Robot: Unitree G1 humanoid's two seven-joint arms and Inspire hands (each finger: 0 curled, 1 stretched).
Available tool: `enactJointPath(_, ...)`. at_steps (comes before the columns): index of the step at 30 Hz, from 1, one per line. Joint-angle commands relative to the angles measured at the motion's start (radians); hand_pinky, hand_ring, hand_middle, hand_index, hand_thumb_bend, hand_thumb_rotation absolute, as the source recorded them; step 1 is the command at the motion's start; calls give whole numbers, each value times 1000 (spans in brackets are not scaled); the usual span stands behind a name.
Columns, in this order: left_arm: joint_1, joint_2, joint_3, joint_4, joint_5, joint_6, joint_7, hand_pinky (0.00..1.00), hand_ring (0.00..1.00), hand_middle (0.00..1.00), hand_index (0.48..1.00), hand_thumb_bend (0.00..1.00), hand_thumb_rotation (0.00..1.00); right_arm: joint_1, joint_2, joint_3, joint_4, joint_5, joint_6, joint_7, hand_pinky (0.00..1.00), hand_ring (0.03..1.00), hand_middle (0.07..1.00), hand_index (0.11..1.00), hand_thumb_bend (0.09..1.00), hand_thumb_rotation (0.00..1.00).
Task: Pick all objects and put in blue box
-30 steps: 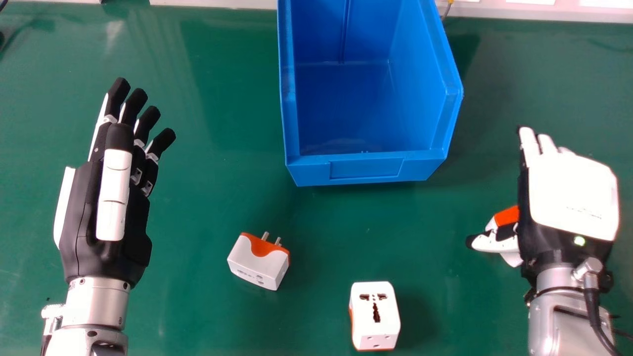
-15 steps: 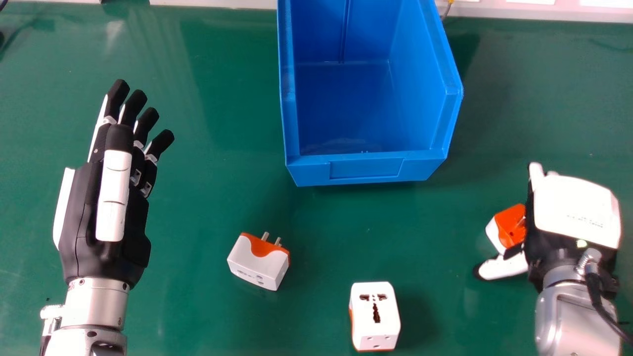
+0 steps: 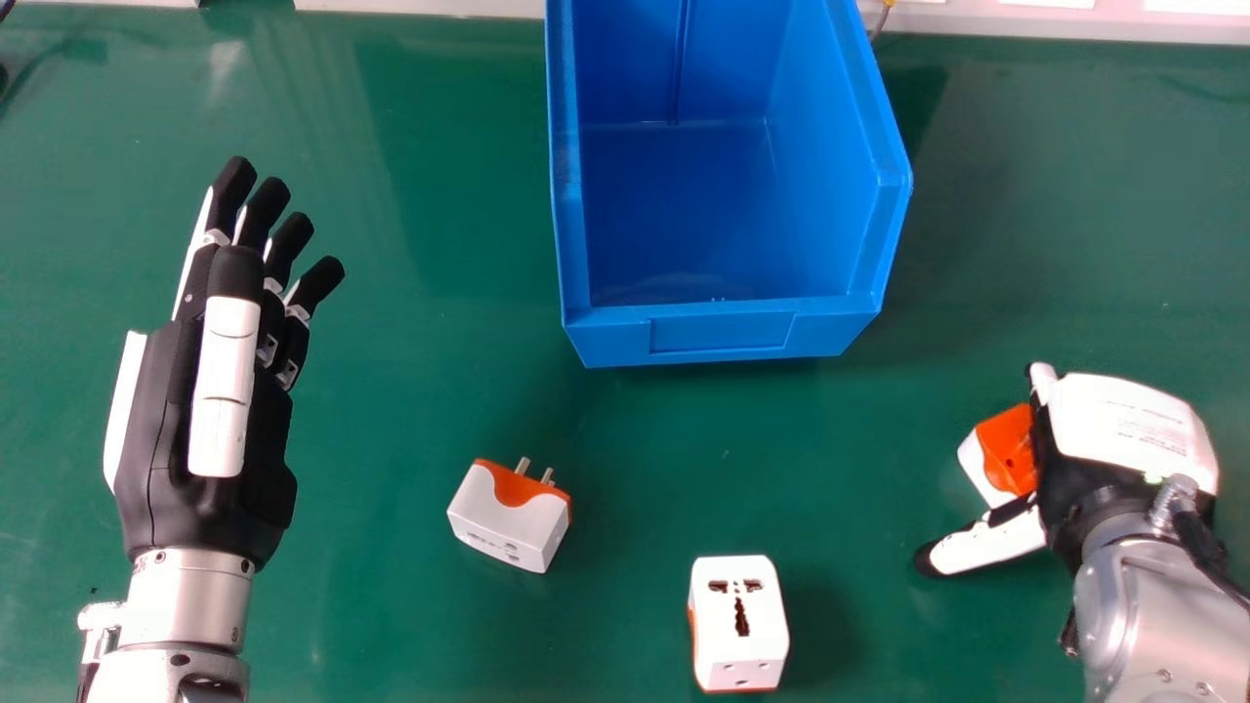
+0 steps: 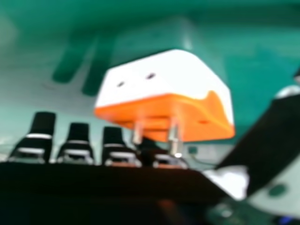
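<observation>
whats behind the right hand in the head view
Part of an orange and white adapter shows beside the right hand; the hand covers its far right part, so that stays unseen there.

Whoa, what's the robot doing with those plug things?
Its right hand is open beside a white-and-orange plastic plug adapter, probably about to grab it. A second adapter and a third adapter lie on the green table. None is in the blue plastic box yet. The left hand is open too.
</observation>
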Motion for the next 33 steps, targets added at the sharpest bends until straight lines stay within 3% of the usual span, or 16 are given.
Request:
enactJointPath(1,-4,8,3,-25,-4,-10,-3,907,958,968,958,820,766,-24,-10,-14,5,12,-2,-16,885,960,977,961,987,451)
enactJointPath(5,-5,8,4,-22,-8,-11,-7,903,955,965,952,818,767,-28,-17,-7,14,23,-10,-29,815,955,978,954,987,379)
enactJointPath(8,-4,8,3,-21,5,-16,0,903,955,965,952,818,767,-27,-19,-5,13,32,-15,-39,815,955,978,954,987,379)
enactJointPath(11,-3,10,2,-25,2,-11,-2,900,954,963,949,817,767,-26,-20,-4,10,36,-18,-39,782,949,976,949,986,345)
enactJointPath(17,-4,9,3,-25,14,-15,6,895,951,961,948,823,767,-14,-34,2,-4,34,-35,-36,752,940,970,943,983,315)
enactJointPath(19,-4,7,3,-29,5,-11,2,895,951,961,948,823,767,-14,-42,7,-3,29,-39,-25,752,940,970,943,983,315)
enactJointPath(20,-4,8,3,-30,6,-9,3,895,951,961,948,823,767,-16,-48,11,0,27,-41,-15,752,940,970,943,983,315)
enactJointPath(21,-3,8,3,-32,8,-7,5,891,949,959,948,832,767,-19,-54,16,5,24,-41,-4,685,869,927,928,966,273)
enactJointPath(24,-2,7,1,-38,7,-4,6,891,949,959,948,832,767,-29,-71,28,17,25,-42,31,685,869,927,928,966,273)
enactJointPath(25,0,7,1,-41,0,0,3,891,949,959,948,832,767,-29,-76,30,15,26,-43,42,685,869,927,928,966,273)
enactJointPath(26,1,7,1,-44,-7,3,-1,886,947,958,946,838,768,-32,-79,31,16,29,-41,58,606,779,870,901,916,218)
enactJointPath(28,2,8,1,-46,-11,5,-5,886,947,958,946,838,768,-37,-85,32,18,36,-42,77,606,779,870,901,916,218)
enactJointPath(32,4,9,0,-51,7,5,6,886,947,958,946,838,768,-46,-91,35,23,38,-35,98,606,779,870,901,916,218)
enactJointPath(33,4,9,-1,-52,5,6,5,883,944,955,942,834,765,-50,-96,42,27,27,-28,111,527,687,793,878,844,174)
